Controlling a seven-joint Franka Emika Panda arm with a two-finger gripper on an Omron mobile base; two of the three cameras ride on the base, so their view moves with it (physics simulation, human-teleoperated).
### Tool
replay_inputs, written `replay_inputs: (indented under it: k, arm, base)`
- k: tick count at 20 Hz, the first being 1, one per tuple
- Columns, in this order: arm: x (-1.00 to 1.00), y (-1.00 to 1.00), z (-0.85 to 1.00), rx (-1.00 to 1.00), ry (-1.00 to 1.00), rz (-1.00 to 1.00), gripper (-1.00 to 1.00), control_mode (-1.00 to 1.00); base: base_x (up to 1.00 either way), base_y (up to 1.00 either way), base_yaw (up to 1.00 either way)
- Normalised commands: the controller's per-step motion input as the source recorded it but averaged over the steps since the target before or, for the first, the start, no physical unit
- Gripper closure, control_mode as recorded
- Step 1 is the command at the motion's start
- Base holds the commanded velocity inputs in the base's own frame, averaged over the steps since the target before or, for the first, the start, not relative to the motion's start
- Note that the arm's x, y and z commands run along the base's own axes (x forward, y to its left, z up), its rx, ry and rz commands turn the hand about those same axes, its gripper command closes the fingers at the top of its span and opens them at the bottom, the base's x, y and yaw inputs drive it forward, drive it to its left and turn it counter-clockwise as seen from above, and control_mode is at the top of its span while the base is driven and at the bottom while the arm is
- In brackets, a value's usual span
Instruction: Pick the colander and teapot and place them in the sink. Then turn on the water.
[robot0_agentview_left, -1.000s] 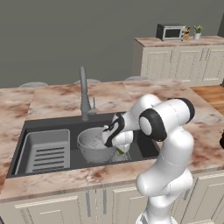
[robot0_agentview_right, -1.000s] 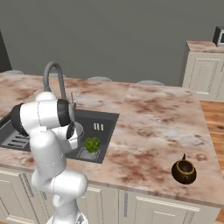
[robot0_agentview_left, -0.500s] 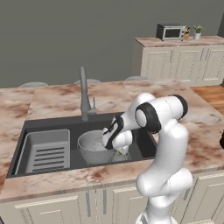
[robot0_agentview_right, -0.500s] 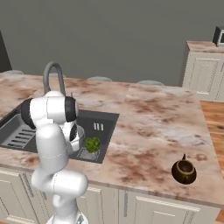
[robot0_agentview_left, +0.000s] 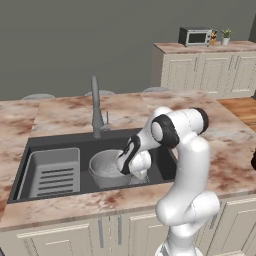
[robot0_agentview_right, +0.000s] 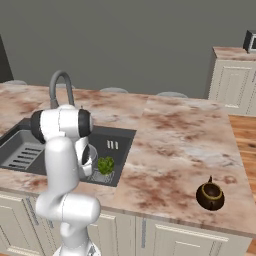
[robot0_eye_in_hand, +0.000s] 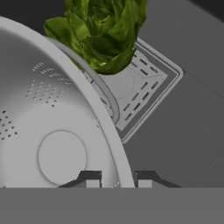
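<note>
The silver perforated colander (robot0_agentview_left: 106, 168) sits low inside the dark sink (robot0_agentview_left: 50, 142), right of the ribbed tray. My gripper (robot0_agentview_left: 130, 164) reaches down onto its right rim. In the hand view the colander (robot0_eye_in_hand: 57, 127) bulks large on the left, and its rolled rim runs down between my two fingertips of the gripper (robot0_eye_in_hand: 118, 181), which is shut on it. The small dark-brown teapot (robot0_agentview_right: 210, 196) with its gold band stands on the marble counter far to the right, near the front edge. The tall grey tap (robot0_agentview_left: 95, 107) rises behind the basin; no stream runs from it.
A green leafy bunch (robot0_eye_in_hand: 103, 30) lies on the sink floor beside the colander, over the square drain (robot0_eye_in_hand: 127, 83). A grey ribbed tray (robot0_agentview_left: 52, 172) takes the basin's left half. A microwave (robot0_agentview_left: 195, 36) stands on the far cabinets. Marble counter (robot0_agentview_right: 175, 140) stretches between sink and teapot.
My hand has sunk lower into the basin with the colander, which now sits nearer the sink floor. The teapot has stayed put.
</note>
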Motion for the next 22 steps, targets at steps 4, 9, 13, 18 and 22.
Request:
replay_inputs:
  k: [4,9,13,18,22]
  arm:
    - [0.02,0.00,-0.18,0.00,0.00,0.00,1.00,-1.00]
    - [0.00,0.00,-0.01,0.00,0.01,0.00,1.00,-1.00]
    - [0.00,0.00,0.00,0.00,0.00,0.00,-1.00,-1.00]
    - [0.02,0.00,0.00,0.00,0.00,0.00,-1.00,-1.00]
    - [0.03,-0.05,0.12,0.00,0.00,0.00,-1.00,-1.00]
  base:
    - [0.00,0.00,0.00]
    - [0.00,0.00,0.00]
    - [0.00,0.00,0.00]
    - [0.00,0.00,0.00]
    - [0.00,0.00,0.00]
